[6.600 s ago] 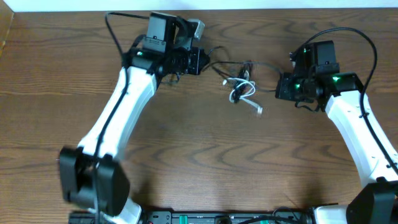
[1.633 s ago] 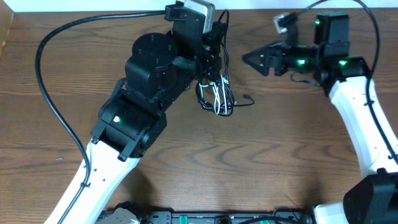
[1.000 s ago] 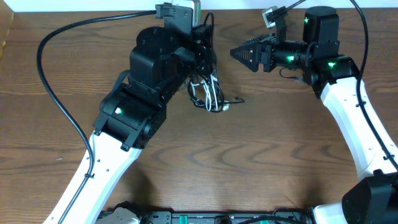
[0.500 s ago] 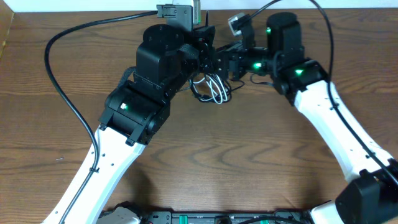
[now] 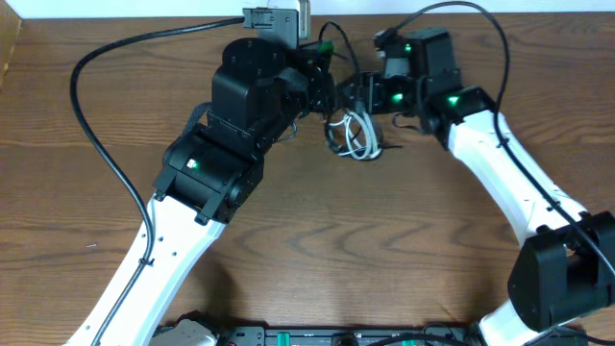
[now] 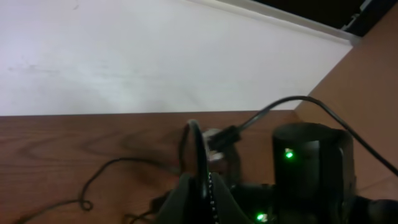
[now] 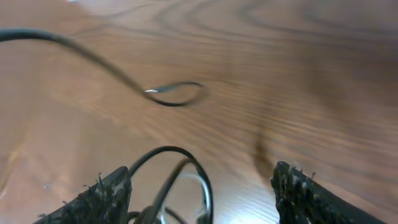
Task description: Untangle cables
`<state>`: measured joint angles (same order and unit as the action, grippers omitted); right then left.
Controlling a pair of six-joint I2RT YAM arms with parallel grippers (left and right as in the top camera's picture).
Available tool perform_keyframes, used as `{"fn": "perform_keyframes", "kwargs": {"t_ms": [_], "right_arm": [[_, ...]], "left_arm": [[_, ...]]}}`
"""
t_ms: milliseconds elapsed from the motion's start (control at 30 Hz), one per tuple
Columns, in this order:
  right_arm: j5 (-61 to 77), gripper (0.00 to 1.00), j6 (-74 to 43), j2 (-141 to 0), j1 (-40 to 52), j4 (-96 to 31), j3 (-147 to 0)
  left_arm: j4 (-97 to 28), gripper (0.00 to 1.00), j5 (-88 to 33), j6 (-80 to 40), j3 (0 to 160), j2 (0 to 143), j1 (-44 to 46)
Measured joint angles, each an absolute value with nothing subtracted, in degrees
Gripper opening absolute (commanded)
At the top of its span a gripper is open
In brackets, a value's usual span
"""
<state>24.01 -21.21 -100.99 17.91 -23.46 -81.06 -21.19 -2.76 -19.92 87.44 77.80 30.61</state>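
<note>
Cables (image 5: 356,135) near far table (image 5: 384,269) edge | left gripper (image 6: 205,186) clamps them | right gripper (image 7: 202,180) wide

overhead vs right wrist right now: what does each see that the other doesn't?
Overhead only: the left gripper shut on the cables, with the right gripper close beside the bundle. Right wrist only: its open fingers flanking black loops, seen close up. Both: the cables and the wooden table.

Black + white cables (image 5: 354,136) bunched in one looped tangle, nr far-centre of table (image 5: 384,252).
</note>
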Motion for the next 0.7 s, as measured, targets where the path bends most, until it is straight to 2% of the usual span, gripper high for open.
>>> {"fn": "perform_keyframes", "kwargs": {"t_ms": [367,700], "right_arm": [[16.6,0.67,-21.41,-104.01,11.27,-33.5,-81.69],[15.16,0.67,-21.41,-112.38,7.73,-35.07,-81.67]], "left_arm": [[-20.34,0.08,-2.63,-19.92,86.85,74.7,25.08],[-19.97,0.07,-2.59,-19.9,86.85,65.76,16.58]]}}
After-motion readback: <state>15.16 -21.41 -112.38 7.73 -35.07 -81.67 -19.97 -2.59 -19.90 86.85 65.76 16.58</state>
